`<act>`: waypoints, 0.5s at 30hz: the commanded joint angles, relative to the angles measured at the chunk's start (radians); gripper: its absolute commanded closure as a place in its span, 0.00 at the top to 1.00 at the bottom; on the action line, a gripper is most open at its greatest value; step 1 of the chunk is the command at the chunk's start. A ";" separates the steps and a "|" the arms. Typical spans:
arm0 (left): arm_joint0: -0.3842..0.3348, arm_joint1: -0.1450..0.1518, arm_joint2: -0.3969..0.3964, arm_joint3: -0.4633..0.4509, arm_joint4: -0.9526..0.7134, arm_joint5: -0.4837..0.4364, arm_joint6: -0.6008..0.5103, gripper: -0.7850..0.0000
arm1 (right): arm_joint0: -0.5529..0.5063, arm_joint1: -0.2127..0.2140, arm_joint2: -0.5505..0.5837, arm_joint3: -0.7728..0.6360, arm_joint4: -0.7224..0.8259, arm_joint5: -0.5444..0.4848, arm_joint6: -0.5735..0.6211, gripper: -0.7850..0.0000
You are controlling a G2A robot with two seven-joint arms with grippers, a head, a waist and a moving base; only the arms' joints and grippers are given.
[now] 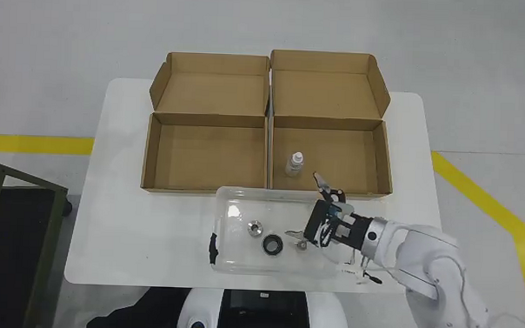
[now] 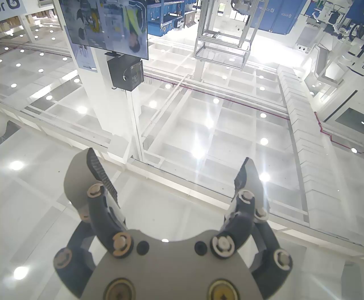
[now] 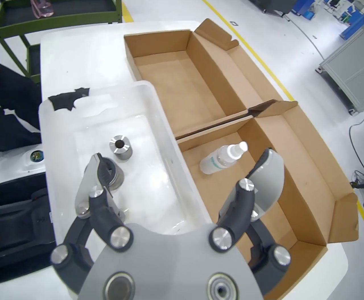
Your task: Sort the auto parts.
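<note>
A clear plastic bin (image 1: 231, 198) sits at the table's front and holds a small metal cylinder (image 1: 253, 226) (image 3: 120, 147) and a round part with a black ring (image 1: 273, 245) (image 3: 116, 175). My right gripper (image 1: 308, 209) (image 3: 184, 159) hangs open over the bin's right end, straddling its far wall. One finger is beside the ringed part, the other over the right cardboard box (image 1: 368, 137) (image 3: 312, 181). A small white bottle (image 1: 294, 162) (image 3: 223, 159) stands in that box. My left gripper (image 2: 170, 170) is open with nothing between its fingers and faces a ceiling.
A second open cardboard box (image 1: 206, 153) (image 3: 176, 71) stands left of the first, with nothing in it. A black scrap of tape (image 1: 213, 248) (image 3: 68, 99) sticks to the bin's left rim. A green rack (image 1: 7, 242) stands off the table's left side.
</note>
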 commanded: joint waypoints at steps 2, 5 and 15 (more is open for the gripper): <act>0.000 0.000 0.000 0.000 0.000 0.000 0.000 1.00 | -0.029 0.007 0.012 -0.015 -0.007 -0.029 0.023 1.00; 0.000 0.000 0.000 0.000 0.000 0.000 0.000 1.00 | -0.048 0.015 0.019 -0.036 -0.030 -0.065 0.049 1.00; 0.000 0.000 0.000 0.000 0.000 0.000 0.000 1.00 | -0.069 0.032 -0.022 -0.056 -0.133 -0.139 0.091 1.00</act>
